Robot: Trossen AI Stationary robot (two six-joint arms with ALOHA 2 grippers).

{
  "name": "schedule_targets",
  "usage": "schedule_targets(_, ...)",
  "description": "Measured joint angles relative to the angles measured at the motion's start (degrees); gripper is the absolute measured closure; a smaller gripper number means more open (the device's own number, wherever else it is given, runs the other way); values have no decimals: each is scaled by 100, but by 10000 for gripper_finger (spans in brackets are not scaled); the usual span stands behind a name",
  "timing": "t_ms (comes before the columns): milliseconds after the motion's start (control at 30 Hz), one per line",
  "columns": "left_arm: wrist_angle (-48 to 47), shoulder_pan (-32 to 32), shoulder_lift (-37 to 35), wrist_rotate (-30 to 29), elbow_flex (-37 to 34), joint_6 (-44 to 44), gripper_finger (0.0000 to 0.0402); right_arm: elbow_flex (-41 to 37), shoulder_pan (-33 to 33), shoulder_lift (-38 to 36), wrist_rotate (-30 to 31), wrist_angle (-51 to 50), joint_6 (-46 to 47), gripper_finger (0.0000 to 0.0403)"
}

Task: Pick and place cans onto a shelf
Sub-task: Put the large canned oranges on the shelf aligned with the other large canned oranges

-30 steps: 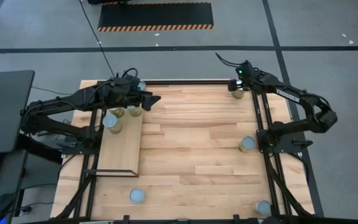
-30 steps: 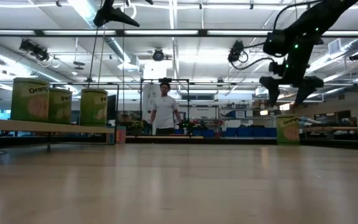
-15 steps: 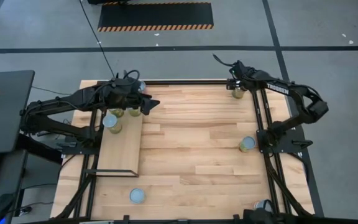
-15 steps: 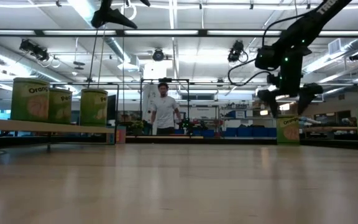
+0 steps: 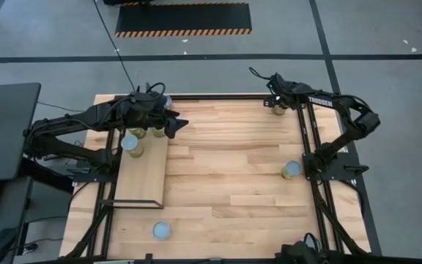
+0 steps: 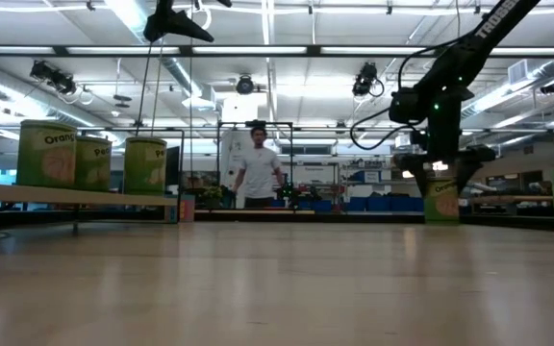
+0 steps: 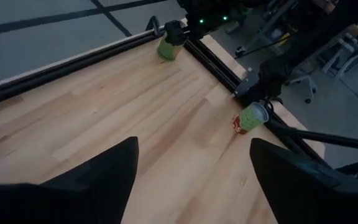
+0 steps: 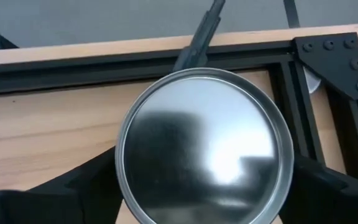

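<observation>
Right claw (image 8: pixel 204 186) open, straddling corner can (image 8: pixel 204 146); left claw (image 5: pixel 173 123) open above shelf (image 5: pixel 141 176).

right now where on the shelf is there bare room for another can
The shelf is bare over its near two thirds, from the lone can by its left edge to the near black frame. The far end is crowded: cans cluster there under the left gripper. The right gripper is over the far-right corner can.
</observation>
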Motion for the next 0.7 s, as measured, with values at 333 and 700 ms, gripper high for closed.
schedule_targets(333,-437,221,-479,117,0,539,94,-2,1217,-426,-50,325,-1027,91)
schedule_targets(700,-570,363,-763,697,2,1291,95,1121,3897,-45,-469,462,-1453,91)
